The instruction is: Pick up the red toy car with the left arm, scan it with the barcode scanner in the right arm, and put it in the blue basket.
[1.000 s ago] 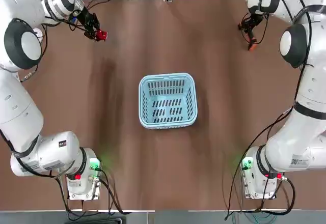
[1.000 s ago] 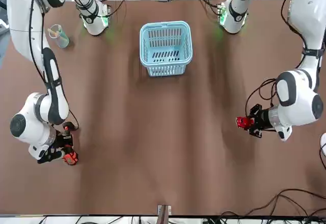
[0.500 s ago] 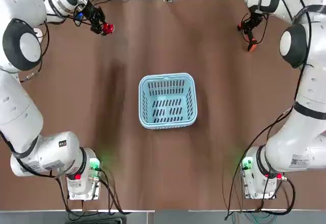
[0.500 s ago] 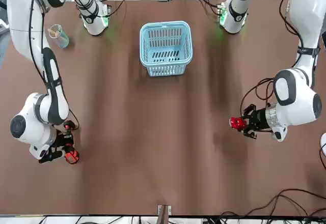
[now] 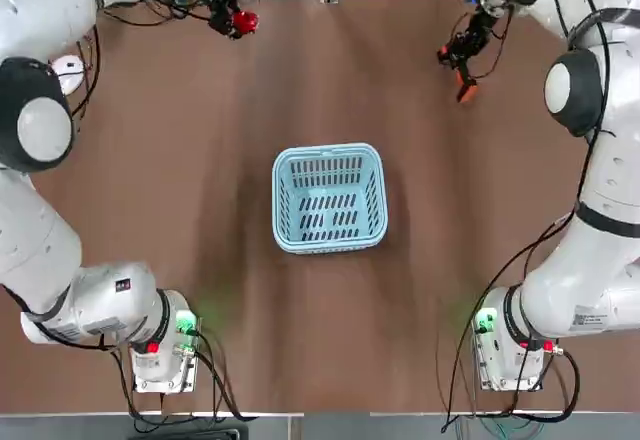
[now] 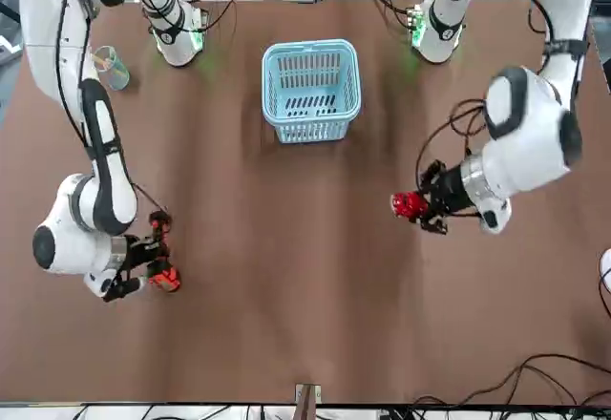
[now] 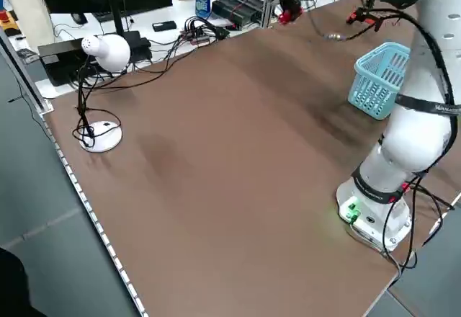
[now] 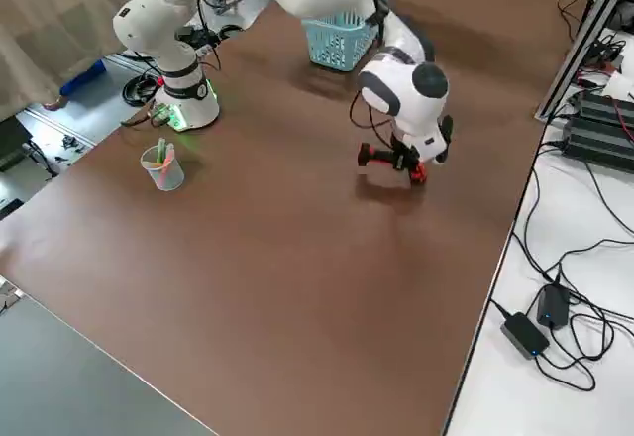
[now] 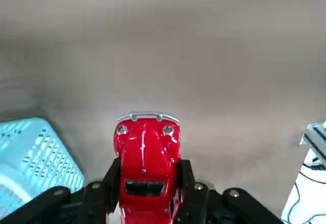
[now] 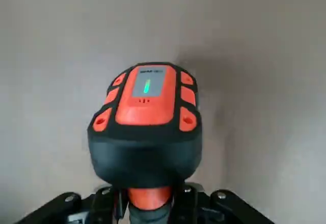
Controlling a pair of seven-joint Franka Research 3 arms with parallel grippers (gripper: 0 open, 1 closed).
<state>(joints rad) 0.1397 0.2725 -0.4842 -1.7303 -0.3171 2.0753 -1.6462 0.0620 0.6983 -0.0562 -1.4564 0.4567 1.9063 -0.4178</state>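
The red toy car (image 5: 245,23) hangs above the table's far edge, left of centre, with my left gripper (image 5: 233,18) shut on its sides. In the left wrist view the car (image 9: 146,152) points nose-out between the black fingers (image 9: 110,180). My right gripper (image 5: 460,52) is at the far right, shut on the barcode scanner (image 5: 463,88) by its orange handle. The scanner's black and orange head (image 10: 146,119) shows a green light. The blue basket (image 5: 330,150) stands empty mid-table, nearer the bases than both grippers. From the front, the car (image 6: 405,205) and scanner (image 6: 160,277) are far apart.
A clear cup (image 6: 110,67) holding small sticks stands near the right arm's base. A white desk lamp (image 7: 101,49) and cables lie on the table's left side. Bare brown tabletop surrounds the basket (image 6: 311,46).
The left gripper has carried the car along the far edge toward the table's middle. The right gripper has swung the scanner inward, toward the car.
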